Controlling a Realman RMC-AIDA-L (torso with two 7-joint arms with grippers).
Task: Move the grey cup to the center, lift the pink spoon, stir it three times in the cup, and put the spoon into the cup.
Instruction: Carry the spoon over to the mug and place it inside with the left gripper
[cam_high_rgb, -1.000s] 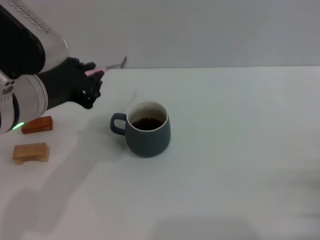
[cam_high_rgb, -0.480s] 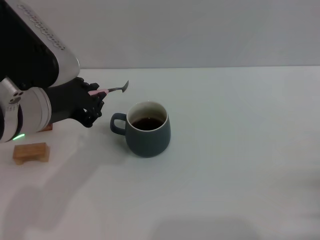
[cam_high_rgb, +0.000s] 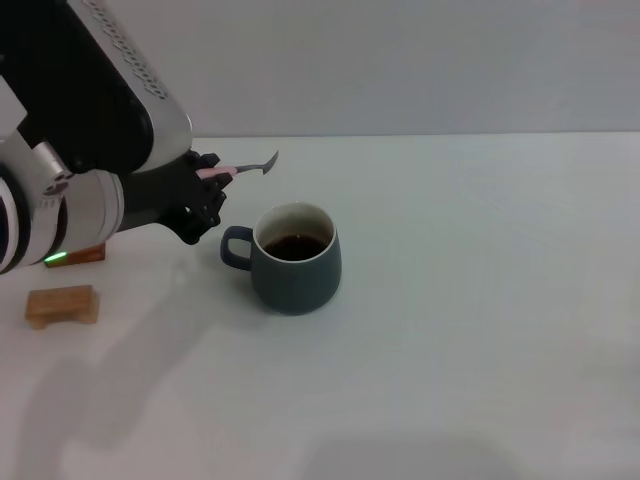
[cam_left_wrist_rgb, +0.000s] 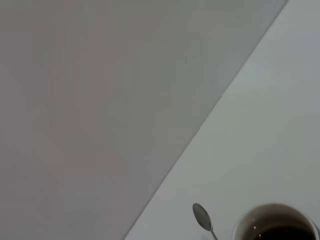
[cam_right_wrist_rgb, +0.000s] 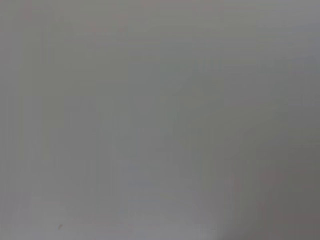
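Clamped on the pink spoon (cam_high_rgb: 240, 169), left gripper (cam_high_rgb: 207, 180) raised beside the grey cup (cam_high_rgb: 294, 258).
Cup centred, spoon lifted; stirring and drop-in remaining.

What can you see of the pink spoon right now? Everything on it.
The pink spoon is slim, with a pale pink handle and a grey metal neck and bowl. It is off the table, held by its handle end in the left gripper, lying roughly level with the bowl pointing toward the robot's right. The bowl sits above and behind the handle side of the grey cup, not yet over its opening. Nothing but the gripper touches it.
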